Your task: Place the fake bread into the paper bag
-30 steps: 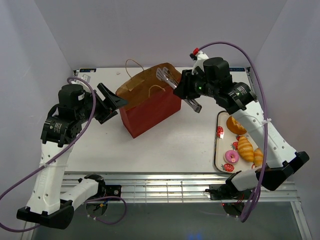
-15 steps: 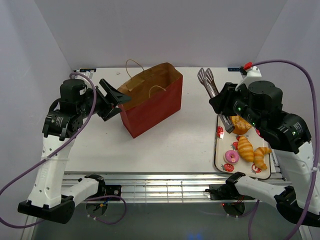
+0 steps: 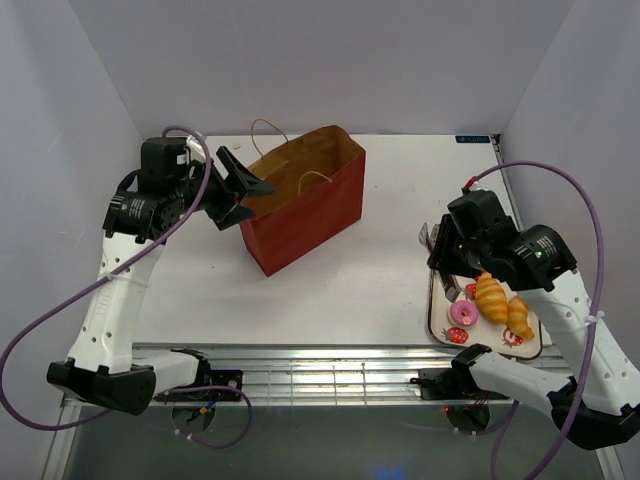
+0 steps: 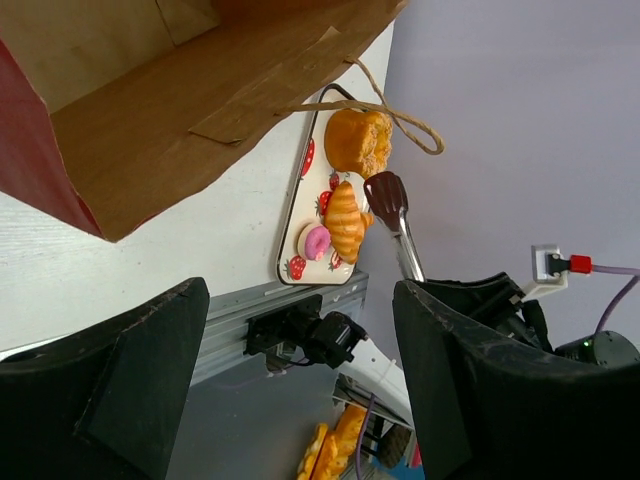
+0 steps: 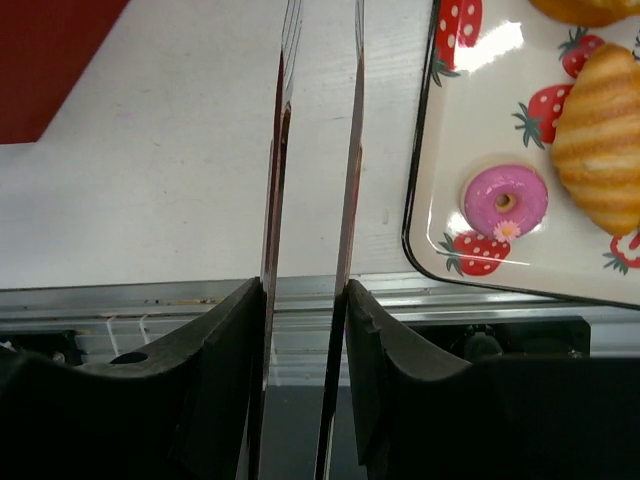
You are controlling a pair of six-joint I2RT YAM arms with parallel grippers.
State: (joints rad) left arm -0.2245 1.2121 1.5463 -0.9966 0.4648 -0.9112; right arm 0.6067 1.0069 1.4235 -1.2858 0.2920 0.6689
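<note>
At the far left the left gripper (image 3: pixel 250 200) hangs just beside the left rim of the paper bag (image 3: pixel 310 205), its jaws spread wide with nothing between them. Whether a finger touches the paper cannot be told. The bag stands open on the white table (image 3: pixel 340 280), red-brown outside and tan inside. One cord handle (image 3: pixel 262 135) loops behind it and another hangs over its mouth. Its bottom is hidden in every view, so what it holds cannot be seen.

To the right, well apart from the bag, the right gripper (image 5: pixel 305 295) is closed on a pair of tongs (image 5: pixel 352 180), with both thin metal arms pinched between its fingers. In the wrist view the blades run up out of frame, so their tips are cut off. From above, the gripper covers only the middle of the tool.

Farthest right, the strawberry-print tray (image 3: pixel 437 320) lies at the table's near right corner and carries the fake bread. The pink doughnut (image 3: pixel 462 313) sits by its left rim and two golden croissants (image 3: pixel 490 297) lie beside it. The left wrist camera also shows a rounder golden pastry (image 4: pixel 358 140) at the tray's far end. The right arm hides it from the overhead camera.
</note>
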